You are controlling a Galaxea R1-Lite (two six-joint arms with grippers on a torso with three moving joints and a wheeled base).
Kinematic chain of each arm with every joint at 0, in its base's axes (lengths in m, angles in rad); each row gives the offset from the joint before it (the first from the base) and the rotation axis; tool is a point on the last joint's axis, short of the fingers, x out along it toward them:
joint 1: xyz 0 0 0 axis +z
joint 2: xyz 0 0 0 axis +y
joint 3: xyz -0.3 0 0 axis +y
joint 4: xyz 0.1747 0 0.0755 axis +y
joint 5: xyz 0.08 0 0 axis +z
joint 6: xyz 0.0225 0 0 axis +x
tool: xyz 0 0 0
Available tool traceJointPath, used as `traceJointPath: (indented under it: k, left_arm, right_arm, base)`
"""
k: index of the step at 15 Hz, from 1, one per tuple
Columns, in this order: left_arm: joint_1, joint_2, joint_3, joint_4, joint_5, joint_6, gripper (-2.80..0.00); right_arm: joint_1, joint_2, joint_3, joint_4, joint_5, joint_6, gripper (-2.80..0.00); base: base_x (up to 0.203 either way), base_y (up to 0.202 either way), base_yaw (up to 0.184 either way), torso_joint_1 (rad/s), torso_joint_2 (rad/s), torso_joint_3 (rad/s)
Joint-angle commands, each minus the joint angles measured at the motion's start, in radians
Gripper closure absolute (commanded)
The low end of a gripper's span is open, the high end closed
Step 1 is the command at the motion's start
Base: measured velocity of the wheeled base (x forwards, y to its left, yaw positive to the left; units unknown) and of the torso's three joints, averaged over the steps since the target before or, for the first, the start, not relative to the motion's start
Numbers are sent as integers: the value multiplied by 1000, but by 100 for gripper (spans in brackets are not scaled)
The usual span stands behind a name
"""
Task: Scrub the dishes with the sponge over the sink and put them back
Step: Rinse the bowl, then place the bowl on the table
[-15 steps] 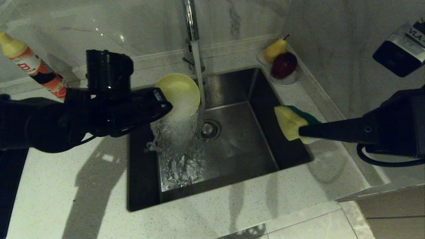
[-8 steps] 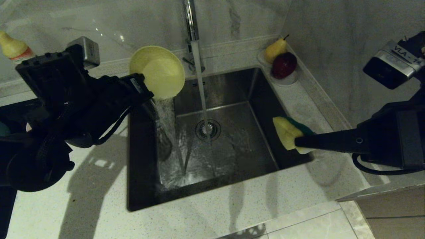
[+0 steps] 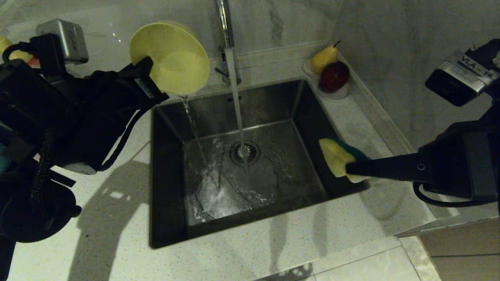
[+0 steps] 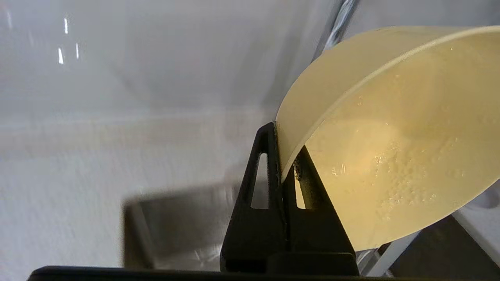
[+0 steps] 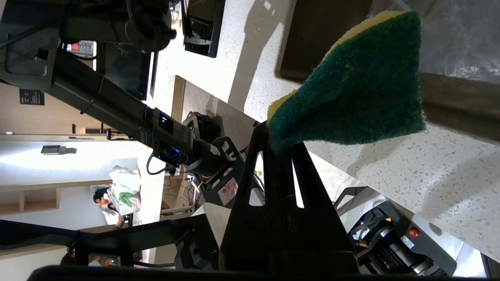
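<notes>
Left gripper [image 3: 146, 66] clamped on the rim of the yellow bowl [image 3: 172, 58], held tilted above the sink's [image 3: 172, 218] back-left corner, beside the tap [image 3: 224, 23] — a thin trickle falls from the bowl's low edge into the basin. Tap stream runs onto the drain strainer [image 3: 244, 152]. Right gripper [image 3: 347, 168] pinches the sponge [image 3: 336, 156] over the sink's right edge, green face seemingly turned away from the bowl. Pear [image 3: 323, 57] and apple [image 3: 334, 76] sit in the far corner.
</notes>
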Motion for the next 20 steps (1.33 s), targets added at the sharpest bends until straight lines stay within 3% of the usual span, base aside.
traceJointPath:
  k: [1, 3, 11, 14, 16, 18, 20]
  left_arm:
    - [0, -7, 61, -106, -11, 24, 0]
    - [0, -27, 78, -156, -22, 45, 0]
    - [2, -37, 76, -121, -22, 58, 0]
    - [16, -80, 62, 202, 30, 27, 0]
    - [30, -115, 4, 469, 71, -74, 0]
    - [68, -154, -76, 888, 80, -186, 0]
    - [120, -175, -237, 1282, 83, -334, 0]
  right_arm:
    - [1, 3, -9, 1, 3, 2, 0]
    - [1, 3, -18, 1, 3, 1, 0]
    - [1, -8, -8, 1, 2, 1, 0]
    - [1, -14, -4, 2, -2, 4, 0]
    - [-4, -20, 1, 5, -4, 7, 0]
    - [-19, -24, 14, 6, -4, 5, 0]
    - [-26, -23, 15, 9, -9, 5, 0]
  base:
    - [0, 0, 0, 0, 0, 0]
    - [0, 0, 0, 0, 0, 0]
    - [0, 0, 0, 0, 0, 0]
    - [0, 0, 0, 0, 0, 0]
    - [0, 0, 0, 0, 0, 0]
    - [0, 0, 0, 0, 0, 0]
    - [0, 0, 0, 0, 0, 0]
